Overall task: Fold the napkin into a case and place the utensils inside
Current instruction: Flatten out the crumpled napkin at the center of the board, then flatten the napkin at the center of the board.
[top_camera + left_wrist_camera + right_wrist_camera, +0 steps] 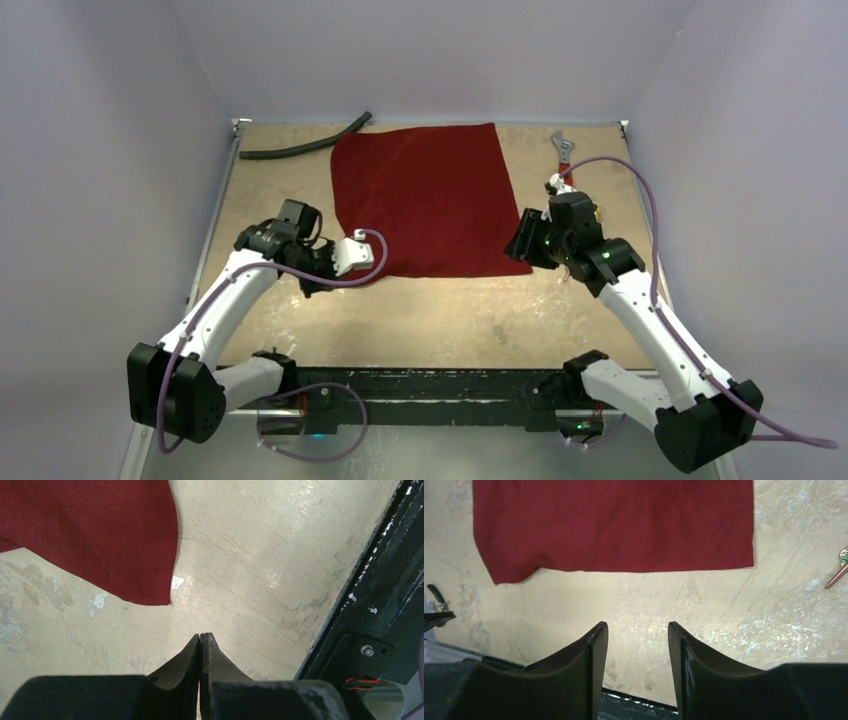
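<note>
The maroon napkin lies spread flat as a square on the tan table, toward the back middle. My left gripper sits off its near-left corner, jaws pressed together with nothing in them. The napkin corner lies ahead and to the left, apart from the tips. My right gripper hovers at the napkin's near-right edge, open, with only bare table between its fingers. From there the napkin stretches across the top of that view. The utensils are hidden.
A black hose lies at the back left. A red-handled silver wrench lies at the back right beside my right arm. A slim reddish rod with a shiny end shows at that view's edge. The black front rail runs close.
</note>
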